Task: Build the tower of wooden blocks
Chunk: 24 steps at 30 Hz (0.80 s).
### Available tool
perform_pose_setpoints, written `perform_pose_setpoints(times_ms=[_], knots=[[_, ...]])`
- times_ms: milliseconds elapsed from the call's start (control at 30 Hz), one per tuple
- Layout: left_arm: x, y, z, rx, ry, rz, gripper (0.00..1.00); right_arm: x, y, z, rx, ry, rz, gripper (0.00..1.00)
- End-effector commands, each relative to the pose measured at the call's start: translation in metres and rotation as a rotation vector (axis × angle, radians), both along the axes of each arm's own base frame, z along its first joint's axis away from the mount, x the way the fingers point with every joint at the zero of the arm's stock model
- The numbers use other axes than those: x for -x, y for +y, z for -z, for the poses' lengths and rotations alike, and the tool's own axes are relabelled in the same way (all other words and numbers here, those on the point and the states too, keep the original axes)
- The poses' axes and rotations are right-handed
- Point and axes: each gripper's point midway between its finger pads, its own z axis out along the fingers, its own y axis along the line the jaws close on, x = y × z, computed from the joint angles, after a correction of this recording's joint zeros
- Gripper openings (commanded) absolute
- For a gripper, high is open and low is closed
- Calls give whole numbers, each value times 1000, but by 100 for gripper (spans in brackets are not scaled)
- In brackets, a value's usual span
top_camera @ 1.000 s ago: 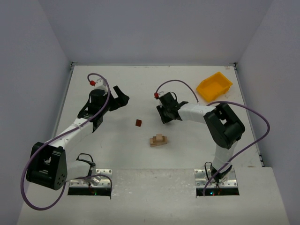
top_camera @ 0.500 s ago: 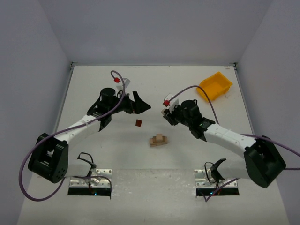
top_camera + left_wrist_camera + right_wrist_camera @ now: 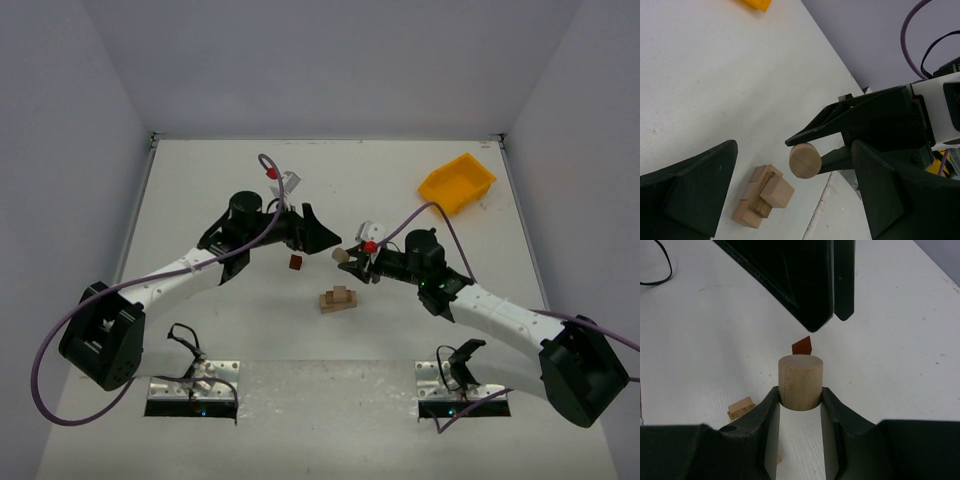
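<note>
Right gripper [image 3: 800, 399] clamped on smooth pale wooden cylinder [image 3: 800, 379], its flat round end protruding past the fingertips. Left gripper [image 3: 320, 237] jaws apart, close beside the cylinder.

Top camera looking down from above and behind the arm bases, taking in the whole table [image 3: 220, 180] around the stack [image 3: 339, 299], left wrist camera looking obliquely down across the table toward the cylinder, right wrist camera sitting lower beside the stack, facing across the table past the cylinder [image 3: 800, 381], all three views sharing stack and cylinder.
</note>
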Motion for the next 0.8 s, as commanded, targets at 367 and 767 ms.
perform_pose_setpoints(times_ms=[367,767], knots=[[15,-24,-5,-8,-9,44,58,-12,3,-35,-65,-117,26,18],[19,-30,-7,5,-9,82,51,-12,2,-36,-65,-127,26,20]])
